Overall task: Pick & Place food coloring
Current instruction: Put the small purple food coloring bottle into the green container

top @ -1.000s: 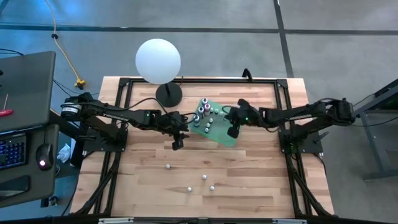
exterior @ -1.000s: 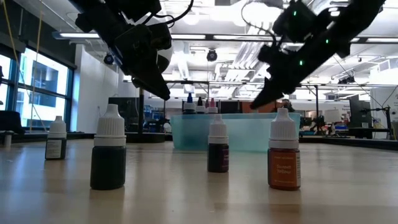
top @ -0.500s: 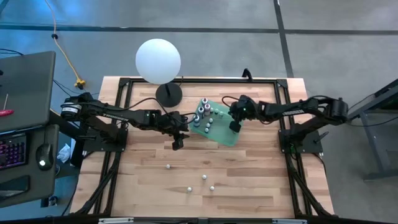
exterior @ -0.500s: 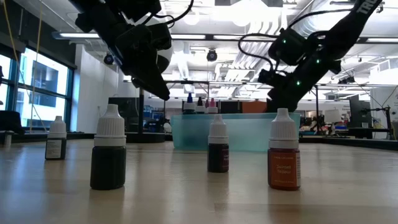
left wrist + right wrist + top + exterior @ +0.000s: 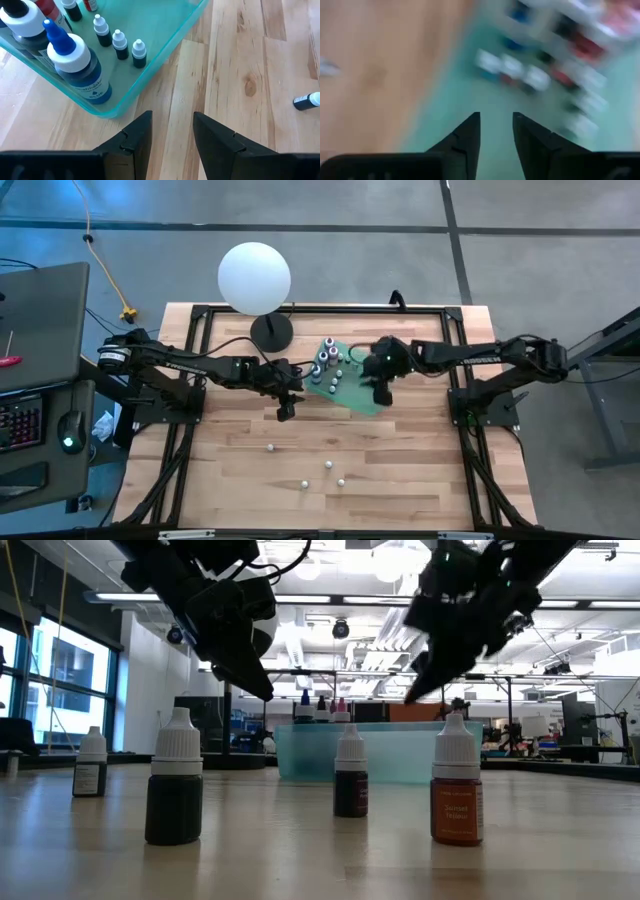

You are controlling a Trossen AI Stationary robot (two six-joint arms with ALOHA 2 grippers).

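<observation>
The green tray (image 5: 350, 392) lies at the table's far middle, with food coloring bottles (image 5: 326, 364) upright in its left part; a blue-topped one (image 5: 75, 62) and small white-capped ones (image 5: 118, 43) show in the left wrist view. Several more bottles (image 5: 328, 465) stand loose on the near table (image 5: 457, 780). My left gripper (image 5: 286, 411) (image 5: 172, 120) hovers open over bare wood off the tray's near left corner. My right gripper (image 5: 380, 392) (image 5: 496, 117) hangs open above the tray's right part, fingers pointing down, nothing between them.
A big white ball (image 5: 255, 276) on a black stand (image 5: 271, 330) rises at the far edge, left of the tray. The loose bottles stand upright on the wood. Bare wood stretches between the tray and the loose bottles.
My right gripper has begun to open over the tray's right part; it now hangs above the tray. My left arm has kept still.
</observation>
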